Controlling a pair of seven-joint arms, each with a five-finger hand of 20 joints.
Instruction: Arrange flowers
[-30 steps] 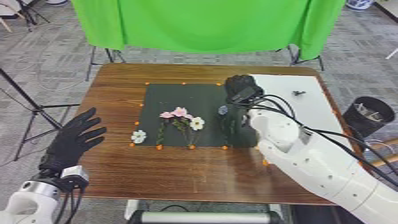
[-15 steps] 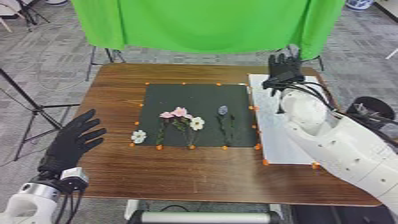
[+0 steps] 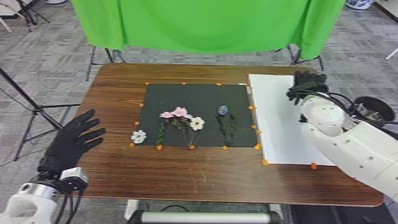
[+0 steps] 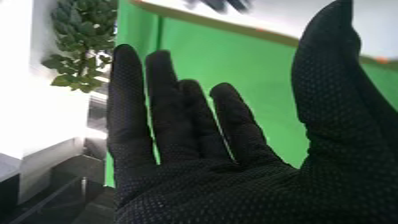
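The right hand in its black fabric glove [image 3: 306,86] had shifted off the black square mat [image 3: 178,96], first to the far part of the white rectangular board [image 3: 280,127], then a bit back toward the robot and to the board's right side. Fingers straight and spread, thumb apart, palm empty in the right wrist view. The arm no longer covered the mat's right part, so the blue-grey flower head [image 3: 223,109] and the green leafy stem [image 3: 233,125] beside it were in plain sight. Flowers had not changed place: pink blossoms [image 3: 179,111] near the mat's middle, white open flower [image 3: 196,123] just beside them on the right, stems running toward the near edge, second small white flower [image 3: 139,136] at the near left corner. The small dark piece seen on the board earlier was hidden, its spot under the right hand. Left hand, also black-gloved [image 3: 64,145], same pose over the brown wooden table's [image 3: 133,172] left edge, fingers extended, holding nothing.
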